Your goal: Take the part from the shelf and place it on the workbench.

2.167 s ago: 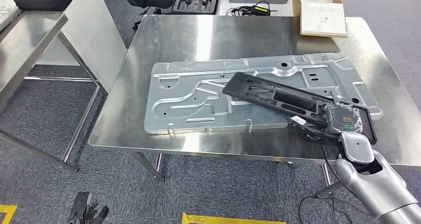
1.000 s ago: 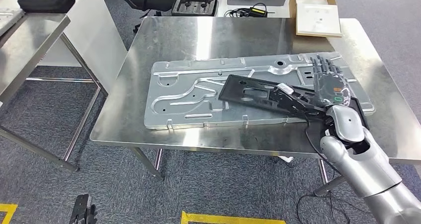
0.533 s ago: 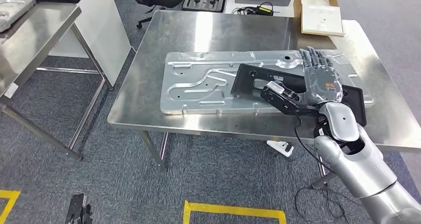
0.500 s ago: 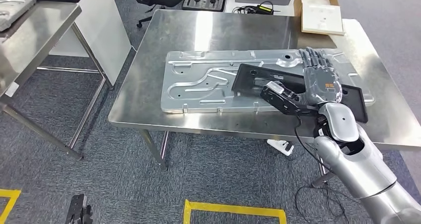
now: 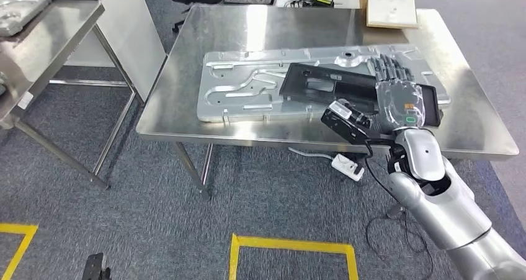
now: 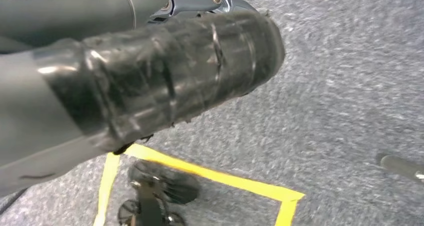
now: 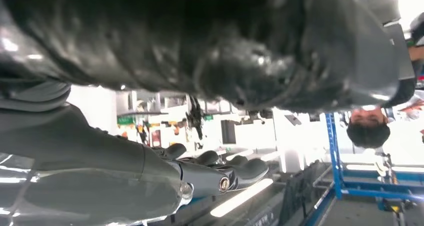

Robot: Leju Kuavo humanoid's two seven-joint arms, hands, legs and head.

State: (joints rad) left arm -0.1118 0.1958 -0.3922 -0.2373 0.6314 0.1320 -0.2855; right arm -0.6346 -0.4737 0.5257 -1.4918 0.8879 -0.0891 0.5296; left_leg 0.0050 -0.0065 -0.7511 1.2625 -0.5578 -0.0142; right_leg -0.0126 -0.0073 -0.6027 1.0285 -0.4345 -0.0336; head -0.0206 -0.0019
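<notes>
From the head view I noted that the right hand (image 5: 397,97), which had gripped the end of the black part (image 5: 338,87) a couple of seconds earlier, had let go: its fingers (image 5: 386,69) were straight and spread, its thumb (image 5: 342,120) stood off to the side, and it held nothing. The part lay flat on the stamped metal panel (image 5: 248,87) on the workbench (image 5: 260,28), a stretch just left of its right end hidden under my open palm, so I could not confirm whether palm and part were touching. I judged the placement effectively done, with only the withdrawal of the arm left. The whole picture had also shifted over the last second, which I read as camera motion, not motion of the part. The part's right end sat near the panel's right edge and not far from the bench's front edge; a careless retreat could drag it forward. Open bench surface lay to the right of the panel and behind it, up to the cardboard box (image 5: 389,4). A second steel table (image 5: 43,41) stood well apart on the left. The left hand (image 6: 150,85) hung over the carpet; I could not tell its finger state.
</notes>
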